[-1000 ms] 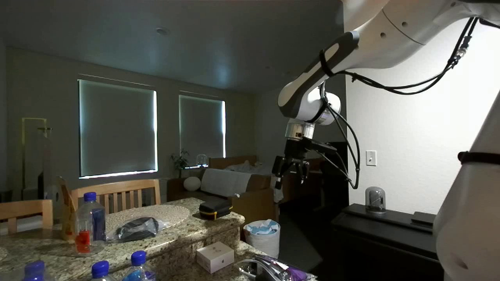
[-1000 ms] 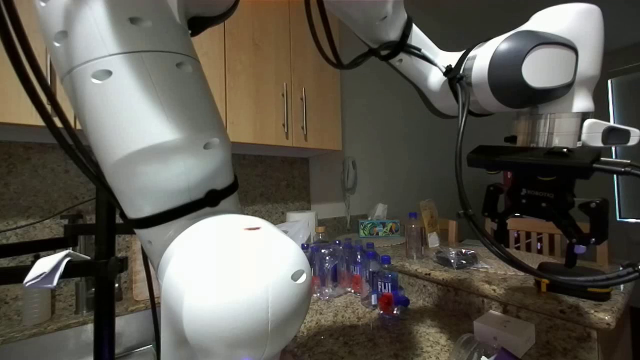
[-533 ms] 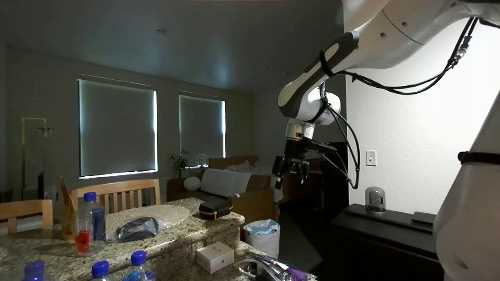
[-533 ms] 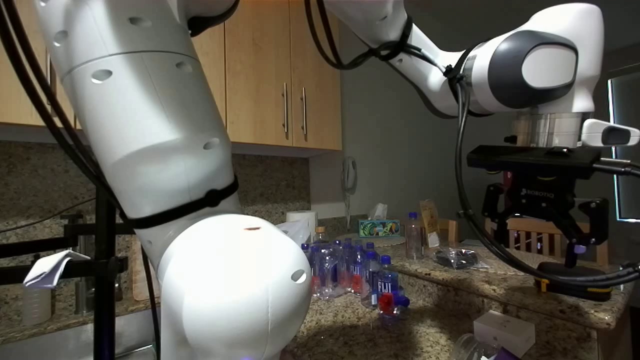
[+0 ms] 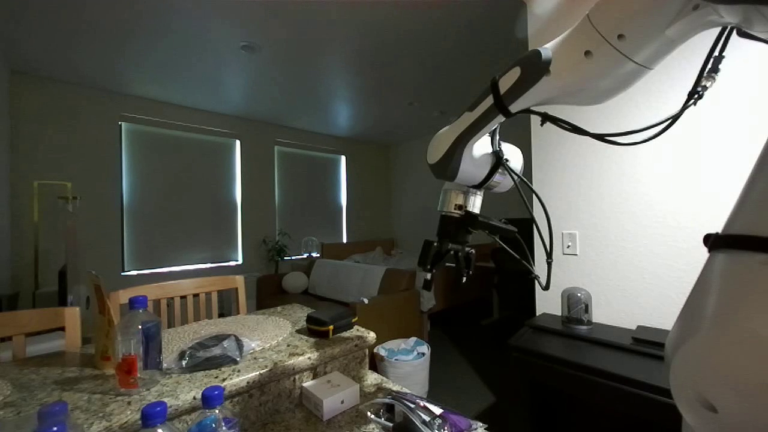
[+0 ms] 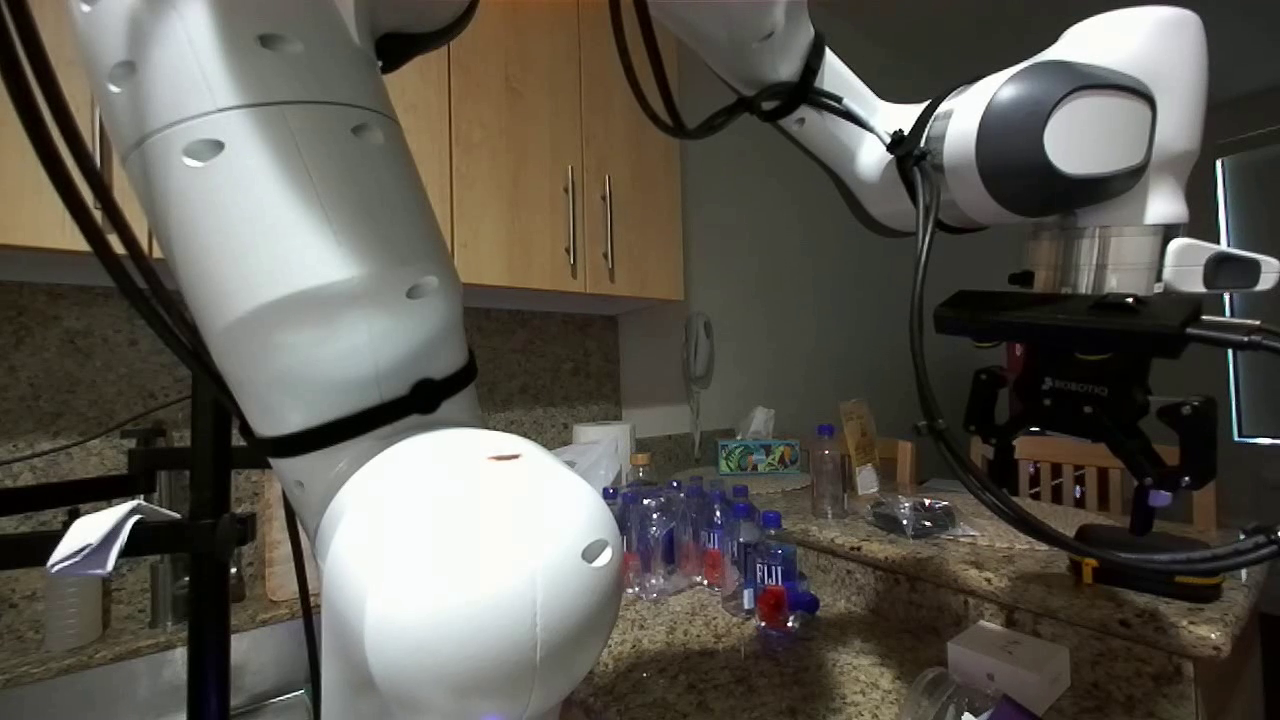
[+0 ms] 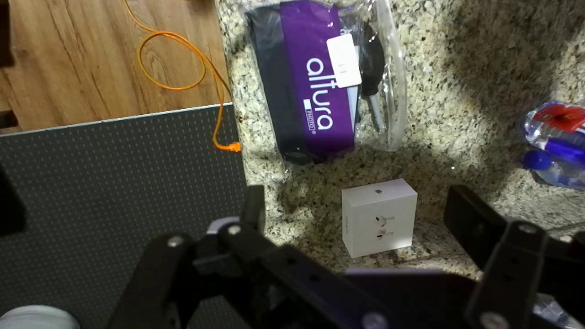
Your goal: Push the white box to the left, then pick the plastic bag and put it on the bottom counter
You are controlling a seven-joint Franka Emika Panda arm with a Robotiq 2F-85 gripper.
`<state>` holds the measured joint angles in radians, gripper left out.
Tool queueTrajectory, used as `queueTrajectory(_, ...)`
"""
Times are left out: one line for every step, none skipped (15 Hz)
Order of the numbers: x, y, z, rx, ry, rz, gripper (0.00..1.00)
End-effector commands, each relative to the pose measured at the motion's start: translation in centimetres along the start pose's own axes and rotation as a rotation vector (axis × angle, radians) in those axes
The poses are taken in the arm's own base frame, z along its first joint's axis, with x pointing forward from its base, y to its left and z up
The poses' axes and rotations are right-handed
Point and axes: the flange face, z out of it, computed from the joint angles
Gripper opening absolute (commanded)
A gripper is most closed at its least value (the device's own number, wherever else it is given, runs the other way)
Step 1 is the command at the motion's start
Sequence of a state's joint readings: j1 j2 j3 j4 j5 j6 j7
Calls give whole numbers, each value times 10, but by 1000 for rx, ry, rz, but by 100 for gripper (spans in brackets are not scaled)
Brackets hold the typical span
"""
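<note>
A white cardboard box lies well below the wide-parted jaws of the black two-fingered gripper; clear plastic bottles (one blue-capped) run off the wrist view.

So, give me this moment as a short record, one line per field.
Gripper: open, holding nothing, above the bottom counter
White box: on the bottom counter, near the raised ledge
Plastic bag: clear, on the raised ledge
Purple-labelled package: on the bottom counter, near the white box
Black case: on the raised ledge
Bottles: several on the bottom counter, one on the ledge
Task state: plastic bag not yet on the bottom counter; box push unclear
</note>
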<state>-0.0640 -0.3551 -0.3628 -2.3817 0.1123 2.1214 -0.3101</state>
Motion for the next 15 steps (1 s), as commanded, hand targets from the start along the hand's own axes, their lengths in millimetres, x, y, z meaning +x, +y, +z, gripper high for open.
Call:
queueTrajectory(3,0,-3,20,57,36,100)
queueTrajectory(3,-36,-63,25,77,56,100)
queueTrajectory(9,-41,-70,22,73,83,100)
queueTrajectory(18,-52,-89,-4,81,117,100)
queueTrajectory(26,-67,-111,-17,86,142,100)
queueTrajectory(34,-85,-133,-42,84,172,100)
queueTrajectory(41,-100,-155,-63,88,200,100)
queueTrajectory(49,-111,-174,-96,87,235,100)
queueTrajectory(54,-115,-187,-133,73,264,100)
queueTrajectory(58,-112,-193,-175,54,292,100)
queueTrajectory(61,-112,-199,-203,22,310,100)
queueTrajectory(64,-116,-211,-214,-35,318,100)
queueTrajectory(46,-120,-203,-169,37,266,100)
queueTrajectory(51,-119,-208,-180,6,278,100)
queueTrajectory(56,-117,-211,-185,-9,284,100)
